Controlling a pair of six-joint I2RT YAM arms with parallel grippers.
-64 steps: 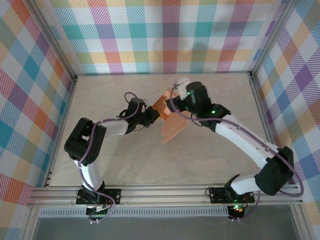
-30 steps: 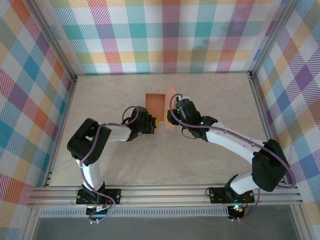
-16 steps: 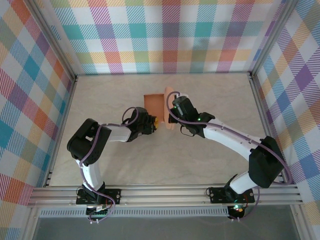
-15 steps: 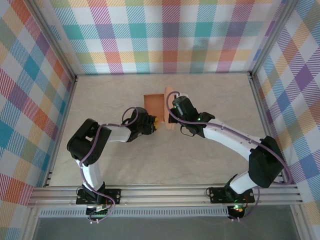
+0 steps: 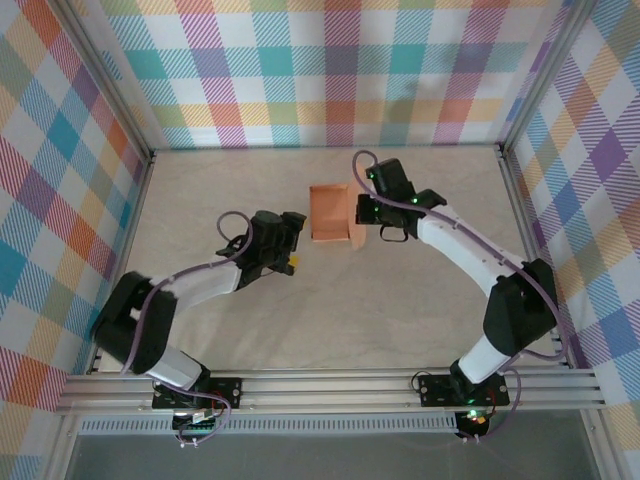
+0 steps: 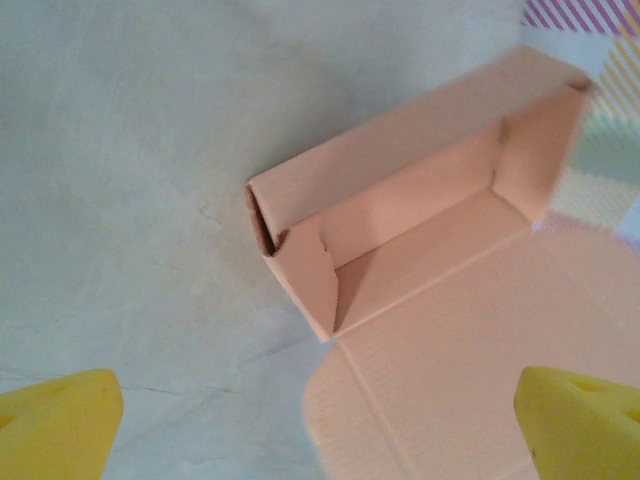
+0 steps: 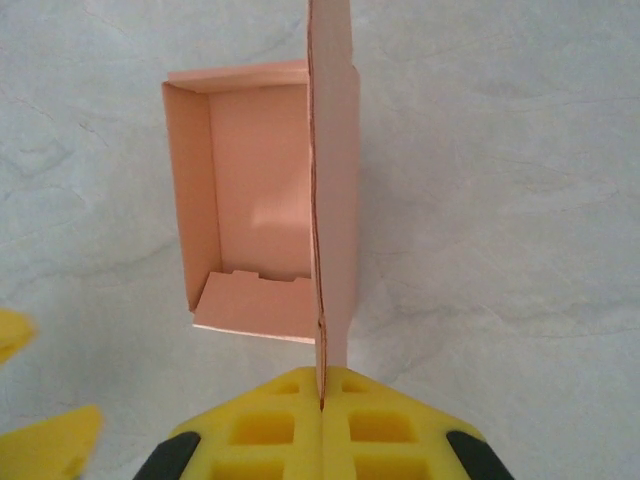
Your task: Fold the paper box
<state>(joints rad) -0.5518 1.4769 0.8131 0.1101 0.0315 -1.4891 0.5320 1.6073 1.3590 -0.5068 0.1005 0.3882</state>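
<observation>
Because light, thin and crease-prone, take paper box point(image 5: 330, 212), resting at middle of table point(image 5: 400, 310), by flap edges; see right gripper point(image 7: 322, 400) pinched on its upright lid flap, left gripper point(image 6: 320, 425) gaping wide, empty.

The paper box point(image 5: 330, 213) is salmon-orange, the walls point(image 5: 330, 70) plaid.

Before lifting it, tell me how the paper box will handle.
Probably light and floppy: the paper box is thin card, its lid flap pinched by the right gripper. Lifted, it may hinge at the crease. Its open walls would likely crush if squeezed.
</observation>
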